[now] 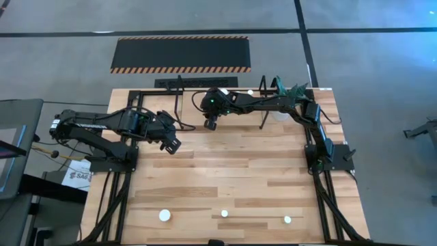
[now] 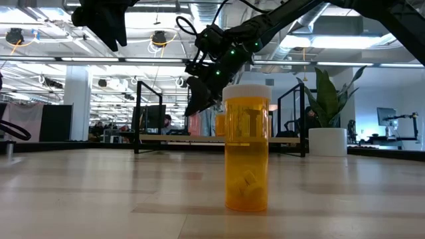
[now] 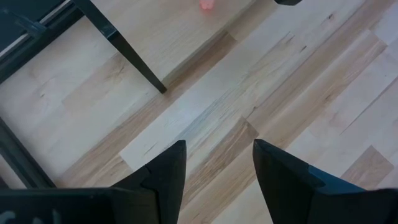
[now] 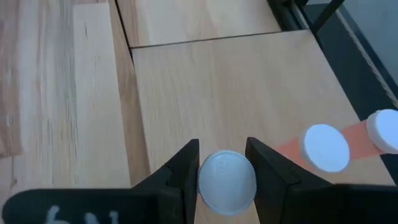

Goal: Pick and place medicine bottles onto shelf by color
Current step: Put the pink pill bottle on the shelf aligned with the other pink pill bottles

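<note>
Right tool [image 4: 225, 163]: dark fingers closed on a bottle [image 4: 226, 183], ribbed white cap showing between them, over the shelf board near the table's far edge
Left tool [image 3: 217, 168]: fingers partly apart, holding nothing, hovering over bare table beside the shelf's black post [image 3: 121, 45]
Table [image 1: 232, 178]: light wooden planks, butcher-block pattern, wide open middle
Shelf [image 1: 194, 102]: pale smooth board in thin black rod frame, along the far edge
Mat [image 1: 181, 53]: black, hazard-striped edges, on the floor beyond the table
Plant [image 2: 327, 99]: green leaves in a white pot, far right corner
Near bottle [image 2: 247, 147]: clear orange cylinder, white cap, upright at the table's near edge, pale tablets inside
Shelf bottles [image 4: 324, 148]: two pinkish, white round caps, just beside the held one
Near caps [image 1: 164, 215]: three white dots, well apart along the near edge
Writing: paper by the left arm's base [image 1: 76, 175], print partly readable as "SAG"
</note>
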Action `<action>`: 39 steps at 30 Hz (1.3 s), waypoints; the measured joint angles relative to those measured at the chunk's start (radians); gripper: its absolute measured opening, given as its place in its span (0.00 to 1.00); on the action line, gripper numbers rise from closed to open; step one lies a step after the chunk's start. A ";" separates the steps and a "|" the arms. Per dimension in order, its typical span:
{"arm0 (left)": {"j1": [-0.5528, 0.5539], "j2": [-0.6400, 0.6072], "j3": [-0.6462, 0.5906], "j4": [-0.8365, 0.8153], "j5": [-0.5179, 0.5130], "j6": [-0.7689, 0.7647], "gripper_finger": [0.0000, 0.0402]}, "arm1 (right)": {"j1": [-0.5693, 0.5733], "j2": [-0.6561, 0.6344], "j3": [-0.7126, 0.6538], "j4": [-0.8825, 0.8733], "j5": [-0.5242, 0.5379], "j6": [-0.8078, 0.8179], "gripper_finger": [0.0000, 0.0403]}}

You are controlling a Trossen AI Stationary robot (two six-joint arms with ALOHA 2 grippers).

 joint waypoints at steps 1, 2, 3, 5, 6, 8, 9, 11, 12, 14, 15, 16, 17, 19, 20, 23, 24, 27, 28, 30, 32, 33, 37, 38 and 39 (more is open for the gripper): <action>0.000 0.000 0.000 0.000 0.000 0.000 0.43 | 0.000 0.000 0.000 -0.005 0.000 0.000 0.33; 0.000 0.000 0.000 0.000 0.000 0.000 0.43 | 0.000 0.000 0.000 -0.010 0.000 0.000 0.33; 0.000 0.000 0.000 0.000 0.000 0.000 0.43 | 0.000 0.000 0.000 -0.013 0.000 0.000 0.33; 0.000 0.000 0.000 0.000 0.000 0.000 0.43 | 0.000 0.000 0.000 -0.018 0.000 0.000 0.33; 0.000 0.000 0.000 0.000 0.000 0.000 0.43 | 0.000 0.000 0.000 -0.020 0.000 0.000 0.34; 0.000 0.000 0.000 0.000 0.000 0.000 0.43 | 0.000 0.000 0.000 -0.020 0.000 0.000 0.34; 0.000 0.000 0.000 0.000 0.000 0.000 0.43 | 0.000 0.000 0.000 -0.019 0.000 0.000 0.34; 0.000 0.000 0.000 0.000 0.000 0.000 0.43 | 0.000 0.000 0.000 -0.018 0.000 0.000 0.34; 0.000 0.000 0.000 0.000 0.000 0.000 0.43 | 0.000 0.000 0.000 -0.016 0.000 0.000 0.34; 0.000 0.000 0.000 0.000 0.000 0.000 0.43 | 0.000 0.000 0.000 -0.009 0.000 -0.003 0.34; 0.000 0.000 0.000 0.000 0.000 0.000 0.43 | 0.000 0.000 0.000 -0.006 0.000 -0.003 0.34; 0.000 0.000 0.000 0.000 0.000 0.000 0.43 | 0.000 0.000 0.000 -0.007 0.000 -0.003 0.34; 0.000 0.000 0.000 0.000 0.000 0.000 0.43 | 0.000 0.000 0.000 -0.009 0.000 -0.004 0.34; 0.000 0.000 0.000 0.000 0.000 0.000 0.43 | -0.002 0.000 0.000 -0.011 0.000 -0.014 0.34; 0.000 0.000 0.000 -0.001 0.000 0.000 0.43 | -0.003 0.000 0.000 -0.010 0.000 -0.018 0.34; 0.000 0.000 0.000 -0.001 0.000 0.000 0.43 | -0.003 0.000 0.000 -0.003 0.000 -0.026 0.34; 0.000 0.000 0.000 -0.001 0.000 0.000 0.43 | -0.003 0.000 0.000 -0.001 0.000 -0.026 0.34; 0.000 0.000 0.000 -0.001 0.000 0.007 0.43 | -0.003 -0.001 -0.015 0.027 0.000 -0.026 0.34; 0.000 0.000 0.000 -0.001 -0.001 0.007 0.43 | -0.003 -0.001 -0.032 0.051 0.000 -0.025 0.34; 0.000 0.000 0.000 -0.002 -0.001 0.007 0.43 | -0.003 -0.001 -0.059 0.083 0.001 -0.015 0.34; 0.000 0.000 0.000 -0.004 -0.002 0.007 0.43 | -0.001 -0.001 -0.060 0.082 0.009 -0.012 0.34; 0.000 0.000 0.000 -0.005 -0.003 0.007 0.43 | 0.001 -0.001 -0.060 0.088 0.014 -0.011 0.34; 0.000 0.000 0.000 -0.006 -0.003 0.011 0.43 | 0.007 -0.001 -0.061 0.092 0.023 -0.019 0.34; 0.000 0.000 0.000 -0.006 -0.003 0.011 0.43 | 0.008 -0.001 -0.061 0.092 0.023 -0.019 0.34; 0.000 0.000 0.000 -0.006 -0.003 0.011 0.43 | 0.010 -0.001 -0.061 0.092 0.024 -0.019 0.34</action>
